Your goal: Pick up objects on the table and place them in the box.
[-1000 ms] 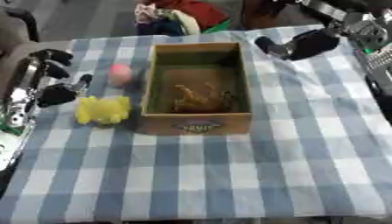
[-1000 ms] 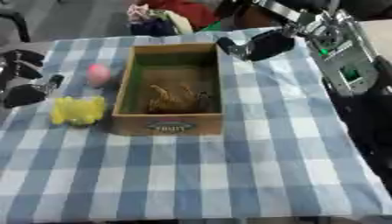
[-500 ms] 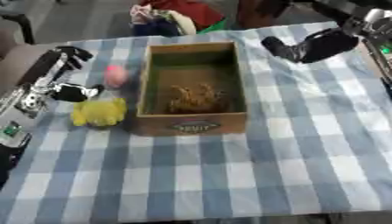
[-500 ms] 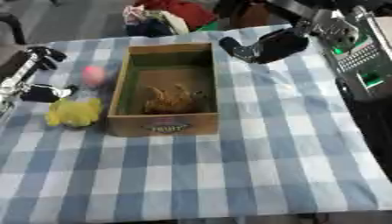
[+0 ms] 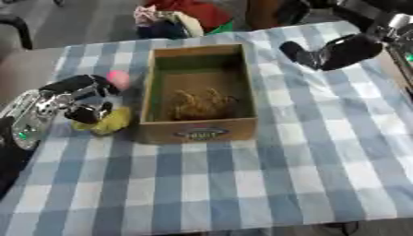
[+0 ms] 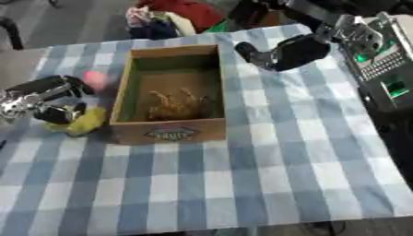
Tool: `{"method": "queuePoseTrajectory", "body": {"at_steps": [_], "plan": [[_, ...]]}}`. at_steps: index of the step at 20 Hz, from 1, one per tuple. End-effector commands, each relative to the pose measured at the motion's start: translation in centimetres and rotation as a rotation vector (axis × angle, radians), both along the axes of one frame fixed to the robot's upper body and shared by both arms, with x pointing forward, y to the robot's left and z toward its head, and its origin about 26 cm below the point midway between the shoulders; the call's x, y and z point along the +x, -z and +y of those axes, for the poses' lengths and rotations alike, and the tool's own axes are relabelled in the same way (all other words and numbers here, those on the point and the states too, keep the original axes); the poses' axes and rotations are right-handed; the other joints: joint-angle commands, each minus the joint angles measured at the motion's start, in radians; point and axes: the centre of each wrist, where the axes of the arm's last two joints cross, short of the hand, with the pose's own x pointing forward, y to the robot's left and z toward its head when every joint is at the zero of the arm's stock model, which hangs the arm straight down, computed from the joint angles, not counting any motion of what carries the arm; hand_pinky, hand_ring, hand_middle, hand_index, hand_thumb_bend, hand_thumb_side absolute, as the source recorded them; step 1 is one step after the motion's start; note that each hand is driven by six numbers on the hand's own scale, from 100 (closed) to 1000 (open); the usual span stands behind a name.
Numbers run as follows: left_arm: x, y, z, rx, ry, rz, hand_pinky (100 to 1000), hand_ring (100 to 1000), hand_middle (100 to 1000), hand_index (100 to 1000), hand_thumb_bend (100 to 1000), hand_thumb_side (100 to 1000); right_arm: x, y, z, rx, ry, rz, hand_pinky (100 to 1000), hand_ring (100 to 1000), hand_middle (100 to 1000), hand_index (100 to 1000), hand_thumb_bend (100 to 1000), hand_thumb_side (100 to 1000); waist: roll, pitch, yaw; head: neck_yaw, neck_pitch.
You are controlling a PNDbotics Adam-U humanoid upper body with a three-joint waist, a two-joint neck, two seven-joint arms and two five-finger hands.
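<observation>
Left hand (image 5: 80, 99) is over the yellow toy (image 5: 109, 122) beside the box (image 5: 200, 131), fingers curled, probably gripping it. Next: lift into box. Right hand (image 5: 322, 53) hangs, fingers unclear.

My left hand (image 5: 80, 99) is black with silver, shiny joints, its forearm carrying a small green light. My right hand (image 6: 278, 51) is matte black; behind it the arm shows silver segments and green markings.
</observation>
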Motion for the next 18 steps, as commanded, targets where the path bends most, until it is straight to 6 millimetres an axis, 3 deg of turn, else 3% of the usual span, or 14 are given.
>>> {"method": "queuePoseTrajectory", "body": {"at_steps": [1, 8, 13, 18], "plan": [[0.1, -1.5, 1.4, 0.052, -0.011, 0.051, 748, 727, 741, 830, 455, 100, -0.2, -0.9, -0.4, 0.004, 0.008, -0.021, 673, 723, 644, 777, 209, 308, -0.001, -0.016, 0.002, 0.0, 0.008], [-0.3, -1.8, 2.3, 0.039, -0.025, 0.191, 733, 695, 715, 823, 443, 100, -0.1, -0.7, -0.6, 0.008, 0.017, -0.014, 671, 722, 643, 777, 203, 310, 0.0, -0.018, 0.005, -0.002, 0.007], [-0.9, -3.5, 2.6, -0.055, -0.05, 0.11, 726, 675, 701, 816, 436, 100, -0.1, -0.6, -0.7, 0.009, 0.023, -0.012, 671, 721, 642, 777, 193, 310, 0.001, -0.018, 0.007, -0.005, 0.005], [-1.7, -6.6, 3.0, -0.096, -0.053, -0.002, 729, 676, 702, 819, 445, 100, 0.0, -0.5, -0.8, 0.006, 0.031, -0.009, 671, 721, 642, 778, 192, 310, 0.004, -0.019, 0.009, -0.006, 0.003]]}}
